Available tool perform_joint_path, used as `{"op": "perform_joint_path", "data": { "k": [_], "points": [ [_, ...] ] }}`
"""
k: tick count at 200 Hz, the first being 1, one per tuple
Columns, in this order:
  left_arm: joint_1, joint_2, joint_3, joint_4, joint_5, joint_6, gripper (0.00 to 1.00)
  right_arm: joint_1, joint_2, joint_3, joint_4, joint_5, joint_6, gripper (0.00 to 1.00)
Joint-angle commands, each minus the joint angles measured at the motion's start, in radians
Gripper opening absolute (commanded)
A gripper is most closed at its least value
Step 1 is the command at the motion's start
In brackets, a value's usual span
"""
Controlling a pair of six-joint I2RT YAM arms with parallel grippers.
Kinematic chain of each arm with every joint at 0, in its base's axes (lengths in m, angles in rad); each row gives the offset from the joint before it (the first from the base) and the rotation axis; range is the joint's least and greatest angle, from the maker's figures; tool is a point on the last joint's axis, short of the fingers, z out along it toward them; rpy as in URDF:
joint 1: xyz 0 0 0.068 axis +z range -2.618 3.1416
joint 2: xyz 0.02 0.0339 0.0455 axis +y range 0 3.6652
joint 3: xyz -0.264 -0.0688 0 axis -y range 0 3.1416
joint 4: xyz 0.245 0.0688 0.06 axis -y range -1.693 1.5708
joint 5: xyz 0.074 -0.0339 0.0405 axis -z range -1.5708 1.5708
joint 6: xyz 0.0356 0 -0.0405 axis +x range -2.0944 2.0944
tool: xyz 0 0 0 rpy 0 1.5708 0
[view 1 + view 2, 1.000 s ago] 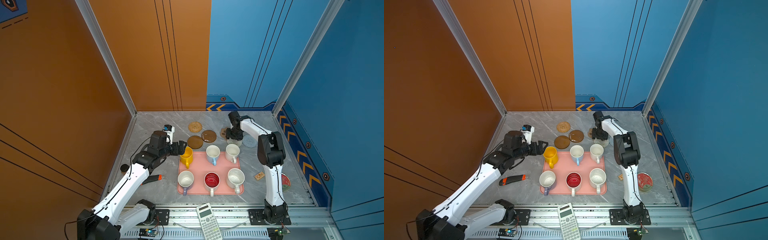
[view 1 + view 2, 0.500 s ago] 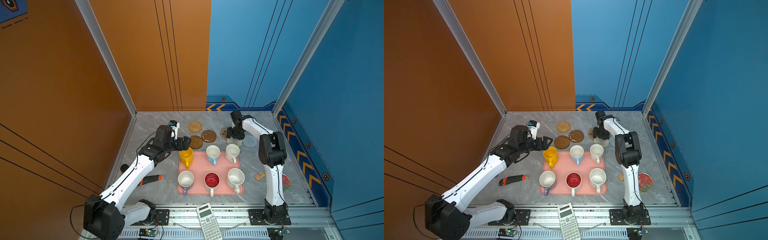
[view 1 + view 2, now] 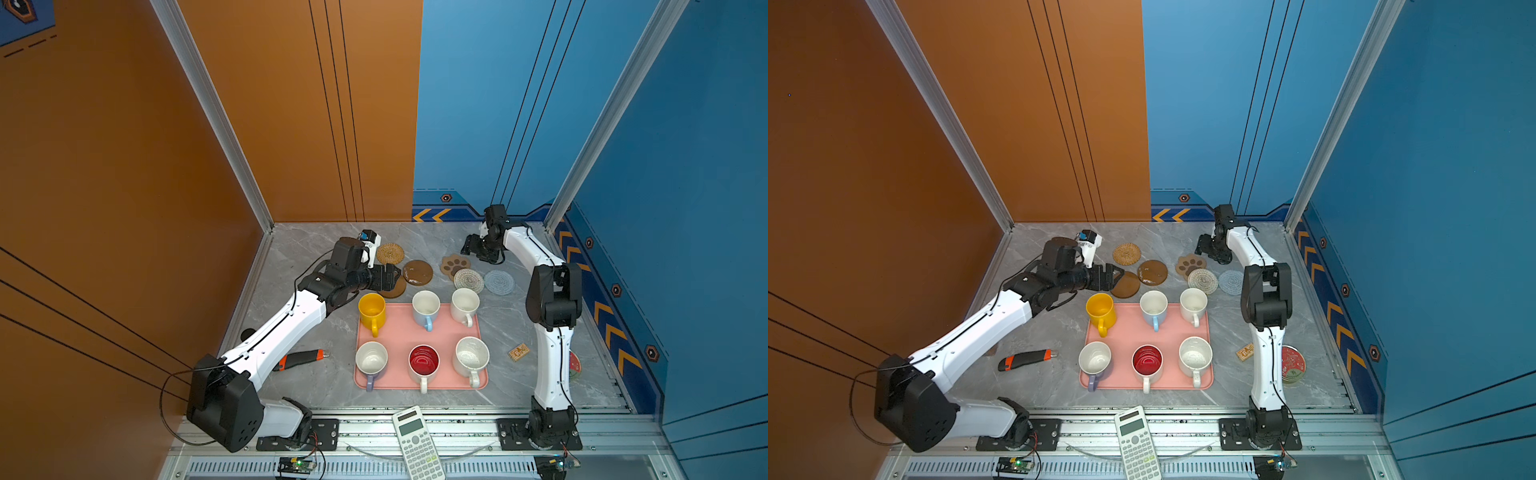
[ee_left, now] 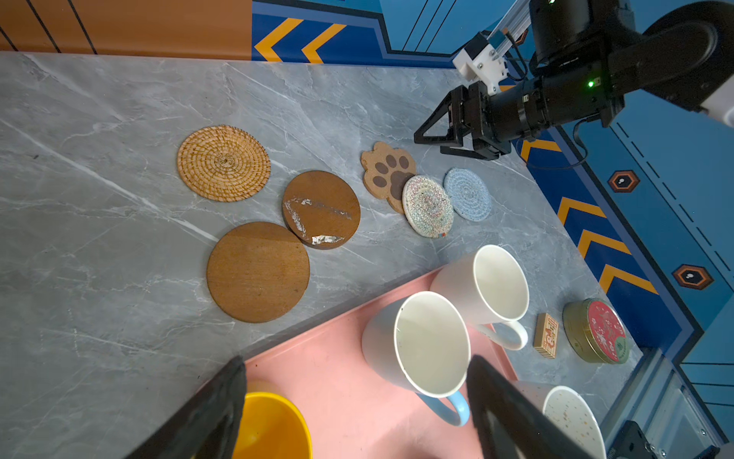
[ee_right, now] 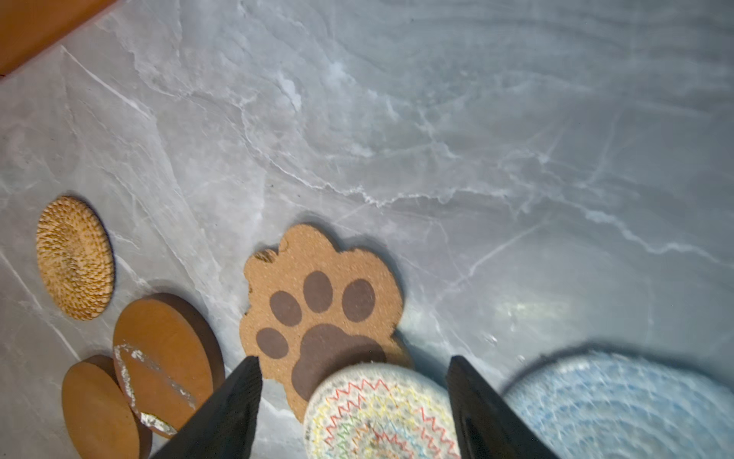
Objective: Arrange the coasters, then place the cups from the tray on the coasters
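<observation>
A pink tray (image 3: 399,332) sits toward the near side of a grey marble table (image 3: 498,324), holding all six cups (image 3: 424,359) upright in two rows, the yellow cup (image 3: 371,307) at its far left corner. Beyond the tray lie the six coasters, from left to right: a tan woven disc (image 3: 390,253), a plain dark brown disc (image 3: 397,290) touching a scratched dark brown disc (image 3: 417,272), a paw shape (image 3: 455,264) partly covered by a white woven round (image 3: 468,280), and a pale-blue round (image 3: 499,282). The left gripper (image 3: 392,276), claw apart and empty, hangs over the plain disc's left edge, while the right gripper (image 3: 467,248), claw also apart and empty, hangs just beyond the paw shape.
</observation>
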Motion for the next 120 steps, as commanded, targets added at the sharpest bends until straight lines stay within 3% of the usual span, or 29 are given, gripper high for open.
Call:
{"op": "perform_joint_path", "data": {
  "k": [1,70,120],
  "points": [
    [-0.005,-0.004,0.022,0.001,0.012,0.006,0.87,0.003,0.076,0.034,-0.003,-0.081,0.026,0.73],
    [-0.01,-0.005,0.018,-0.004,-0.002,-0.002,0.87,0.019,0.132,0.041,0.011,-0.124,0.039,0.68],
    [-0.016,0.014,0.023,-0.005,-0.001,-0.004,0.87,0.064,0.14,0.041,0.018,-0.161,0.046,0.51]
  ]
}}
